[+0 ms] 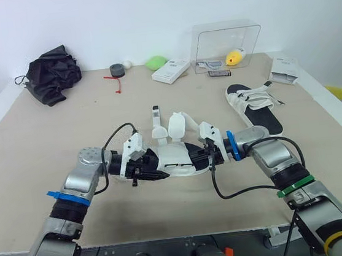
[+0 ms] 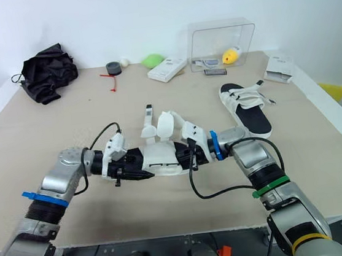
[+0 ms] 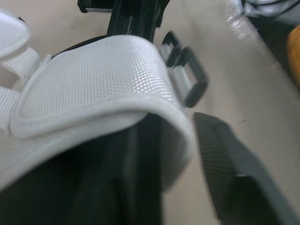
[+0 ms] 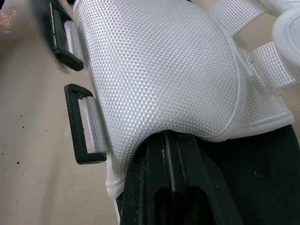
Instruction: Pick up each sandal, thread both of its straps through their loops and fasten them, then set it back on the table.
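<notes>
A beige table (image 1: 66,133) runs out to a white wall (image 1: 145,13). Nearest, the held sandal (image 1: 175,164) lies with its long axis from 9 to 3 o'clock, its loose white straps standing toward 12. The left gripper (image 1: 139,167) is at its 9 o'clock end; whether it grips, I cannot tell. The right gripper (image 1: 213,154) is tucked under the white upper from the 3 o'clock end. At 2 o'clock the second sandal (image 1: 255,109) lies on the table, running 11 to 5. Farther off are a black cloth bundle (image 1: 50,74) and a clear box (image 1: 226,44).
</notes>
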{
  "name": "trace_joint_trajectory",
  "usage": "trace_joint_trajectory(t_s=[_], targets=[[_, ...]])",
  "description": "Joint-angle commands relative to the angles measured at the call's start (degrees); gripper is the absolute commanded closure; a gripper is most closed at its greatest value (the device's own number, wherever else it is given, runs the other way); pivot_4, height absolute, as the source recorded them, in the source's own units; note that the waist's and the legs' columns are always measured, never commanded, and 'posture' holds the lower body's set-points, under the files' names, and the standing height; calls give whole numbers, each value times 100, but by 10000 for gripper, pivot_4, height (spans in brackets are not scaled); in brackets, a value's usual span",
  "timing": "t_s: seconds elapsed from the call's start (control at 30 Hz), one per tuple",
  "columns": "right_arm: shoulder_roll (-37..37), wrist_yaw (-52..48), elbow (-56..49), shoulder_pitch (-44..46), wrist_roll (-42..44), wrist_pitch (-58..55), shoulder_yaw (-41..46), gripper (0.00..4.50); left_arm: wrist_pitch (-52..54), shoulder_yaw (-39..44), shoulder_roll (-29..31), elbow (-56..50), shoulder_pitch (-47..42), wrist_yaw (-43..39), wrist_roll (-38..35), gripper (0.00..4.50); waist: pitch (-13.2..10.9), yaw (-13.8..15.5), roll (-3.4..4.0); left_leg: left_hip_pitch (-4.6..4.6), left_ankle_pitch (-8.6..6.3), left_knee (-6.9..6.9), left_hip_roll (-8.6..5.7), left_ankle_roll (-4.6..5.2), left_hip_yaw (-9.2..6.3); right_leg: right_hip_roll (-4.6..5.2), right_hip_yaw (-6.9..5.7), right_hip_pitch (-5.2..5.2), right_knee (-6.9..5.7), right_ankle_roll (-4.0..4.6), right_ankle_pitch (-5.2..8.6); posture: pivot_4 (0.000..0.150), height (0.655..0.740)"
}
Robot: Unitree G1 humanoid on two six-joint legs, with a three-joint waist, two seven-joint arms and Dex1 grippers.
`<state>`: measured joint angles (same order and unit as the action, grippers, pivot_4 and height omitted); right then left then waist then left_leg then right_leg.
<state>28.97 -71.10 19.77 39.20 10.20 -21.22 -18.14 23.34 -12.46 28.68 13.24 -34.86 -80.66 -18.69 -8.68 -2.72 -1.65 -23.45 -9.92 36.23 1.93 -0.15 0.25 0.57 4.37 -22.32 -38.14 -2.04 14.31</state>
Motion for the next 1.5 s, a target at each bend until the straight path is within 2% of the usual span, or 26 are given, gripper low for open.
trace_joint_trajectory(t_s=[0.03,0.1,0.17,0.3,0.47,0.57,0.8,0.93,1.13,1.27,1.5], targets=[[-33,99,482,-159,-460,-121,-364,45000,1729,353,553,-384,-347,-216,-724,13987,-1,-6,0,1,0,0,2,0,-2,-4,0,0,0,2,1,1500,7400],[-102,133,534,-98,-433,-135,-331,45000,2719,696,661,-86,-641,-154,-1241,13987,-5,-15,-2,2,0,0,8,0,-6,-12,-1,-1,0,5,2,1500,7400],[-136,148,557,-69,-435,-114,-324,45000,3648,1301,462,560,-1112,293,-1753,13987,-7,-16,-4,5,0,0,14,0,-14,-20,-6,-6,0,10,5,1500,7400],[-219,234,642,-25,-433,-88,-252,45000,4351,2116,5,1970,-1854,1328,-1932,13987,-10,-32,-10,21,0,1,7,0,-34,-18,-20,-6,1,14,7,1500,7400],[-293,267,665,-2,-429,-118,-212,45000,4088,2228,-569,2904,-2161,2170,-1605,13987,-11,-73,-14,24,0,0,-7,0,-54,-20,-17,10,0,15,-8,1500,7400],[-288,286,575,-44,-420,-161,-197,45000,3409,2313,-920,3850,-2281,3022,-1194,13987,-14,-95,-19,21,0,-4,-10,-1,-59,-26,-15,2,0,19,-21,1500,7400],[-271,352,432,-148,-405,-252,-181,45000,2808,3053,-1091,5020,-2747,3998,-1289,13987,-15,-133,-21,23,0,-26,-25,-4,-69,-19,-14,-3,1,18,-24,1500,7400],[-276,371,388,-171,-412,-303,-173,45000,3026,3318,-961,5078,-2899,3880,-1450,13987,-21,-145,-30,21,1,-29,-26,-13,-70,-19,-14,-6,2,16,-24,1500,7400],[-313,384,414,-117,-403,-339,-152,45000,3094,3333,-673,5123,-2808,3871,-1249,13987,-21,-166,-30,25,1,-59,-27,-26,-73,-22,-15,-14,5,-5,-33,1500,7400],[-323,391,410,-123,-399,-349,-144,45000,3158,3185,-838,5073,-2811,3819,-1158,13987,-23,-165,-33,24,-3,-63,-27,-35,-77,-22,-16,-14,5,3,-29,1500,7400],[-300,415,343,-165,-382,-411,-116,45000,2448,3191,-1307,5441,-2895,4510,-840,13987,-25,-164,-37,24,-4,-63,-30,-41,-78,-19,-16,-13,7,13,-23,1500,7400]])
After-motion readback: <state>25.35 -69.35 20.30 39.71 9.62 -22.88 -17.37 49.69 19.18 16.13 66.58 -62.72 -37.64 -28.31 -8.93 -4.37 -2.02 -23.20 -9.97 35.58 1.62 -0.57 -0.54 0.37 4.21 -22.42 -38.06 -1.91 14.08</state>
